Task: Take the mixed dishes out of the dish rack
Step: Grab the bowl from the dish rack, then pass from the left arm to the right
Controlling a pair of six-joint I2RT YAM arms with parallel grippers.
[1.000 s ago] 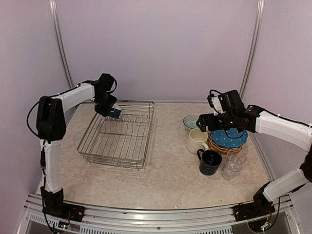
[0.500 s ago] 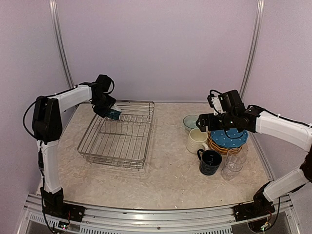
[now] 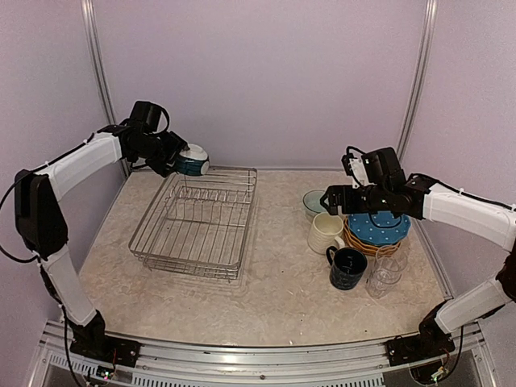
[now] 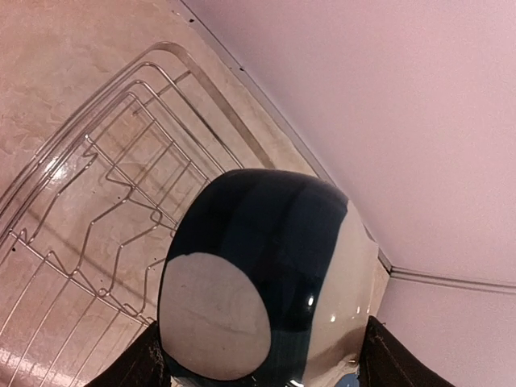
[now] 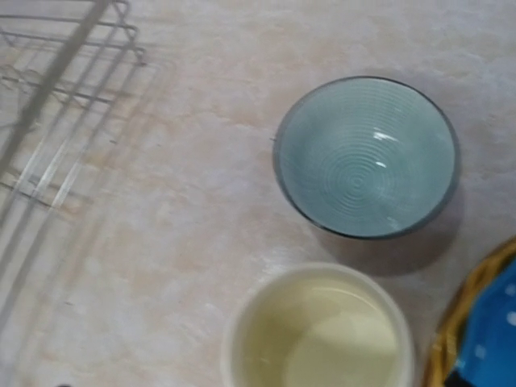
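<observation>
Left gripper [image 3: 181, 158] is clamped on the dark blue bowl [image 3: 193, 160]. The bowl is in the air just over the far-left rim of the rack [image 3: 193, 226], touching no wire.
- Left wrist view: the bowl is round, with a glossy navy glaze, a matte off-white round spot on its side and an off-white area towards the base. It is tipped so its side faces the camera. The black fingers [image 4: 385, 367] show at either side of it.
- The rack is thin bright steel wire, rectangular with low sides and rows of upright prongs. It holds no dishes.
- The table [image 3: 282, 306] is mottled beige, like stone.

The right gripper [image 3: 332, 198] hovers over a pale teal bowl [image 5: 367, 157] with fine concentric ridges inside. The gripper is wide open.
- A cream mug [image 3: 324, 234] is just nearside of the teal bowl.
- A stack of plates [image 3: 379, 228] is just right of it, with yellow-orange edges and a blue white-dotted plate on top.
- A navy mug [image 3: 347, 268] and clear glasses [image 3: 387, 272] sit in front of the stack.
- This cluster is well apart from the rack.

Compared with 0.5 s ago:
- The left arm has swung up and back.
- The dark blue bowl was low at the rack's far-left corner and is now lifted clear.
- The right arm has barely moved.
</observation>
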